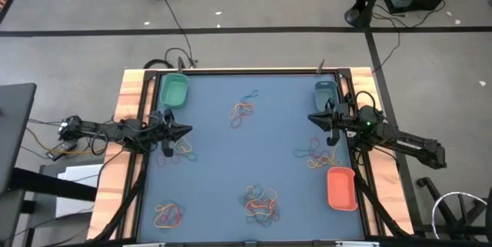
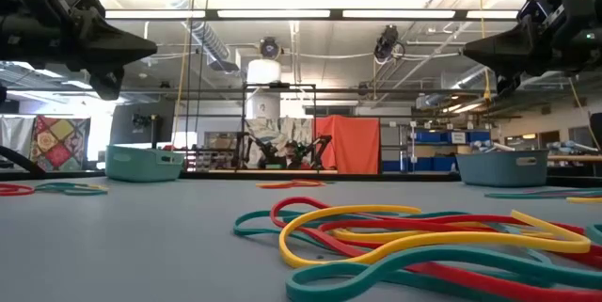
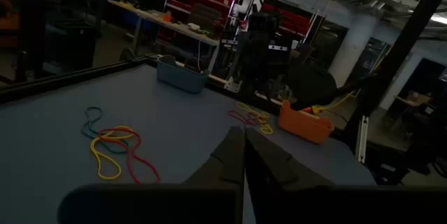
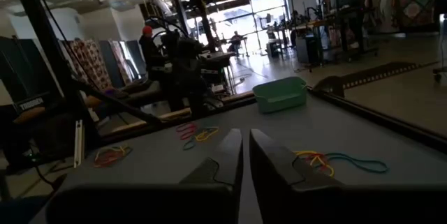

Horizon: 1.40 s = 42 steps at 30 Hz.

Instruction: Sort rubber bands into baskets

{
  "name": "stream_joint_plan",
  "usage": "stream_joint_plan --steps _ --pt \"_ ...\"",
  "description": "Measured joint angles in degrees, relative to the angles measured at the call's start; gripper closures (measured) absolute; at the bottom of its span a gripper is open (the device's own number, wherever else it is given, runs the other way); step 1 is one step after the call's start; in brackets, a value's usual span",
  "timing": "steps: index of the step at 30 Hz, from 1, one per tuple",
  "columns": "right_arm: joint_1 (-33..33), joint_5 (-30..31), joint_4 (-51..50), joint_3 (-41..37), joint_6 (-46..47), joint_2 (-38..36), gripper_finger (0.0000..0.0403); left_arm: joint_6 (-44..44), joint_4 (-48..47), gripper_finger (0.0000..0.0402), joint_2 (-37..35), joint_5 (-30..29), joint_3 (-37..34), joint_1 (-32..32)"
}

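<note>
Rubber bands (image 1: 242,112) lie in loose heaps across the table (image 1: 215,162), none in the baskets yet. Your left gripper (image 1: 183,131) hovers at the left edge, fingers pressed together, empty, with a heap (image 1: 178,149) just beside its tip. Your right gripper (image 1: 314,118) is likewise closed and empty at the right edge, its heap (image 1: 319,157) farther off. Left is nearer; open first.

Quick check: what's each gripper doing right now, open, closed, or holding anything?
Left gripper: closed, holding nothing, above the table's left side.
Right gripper: closed, holding nothing, near the teal basket.
</note>
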Motion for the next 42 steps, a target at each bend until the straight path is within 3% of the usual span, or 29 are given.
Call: stream_joint_plan --steps 28,35,42 --pt "0.0 0.0 0.0 0.0 0.0 0.0 0.0362 0.0 0.0 0.0385 0.0 0.0 0.0 0.0" --pt "0.0 4.7 3.1 0.0 -10.7 0.0 0.0362 0.0 0.5 0.0385 0.0 0.0 0.0 0.0" --pt "0.0 4.6 5.5 0.0 -0.3 0.0 0.0362 0.0 3.0 0.0385 0.0 0.0 0.0 0.0"
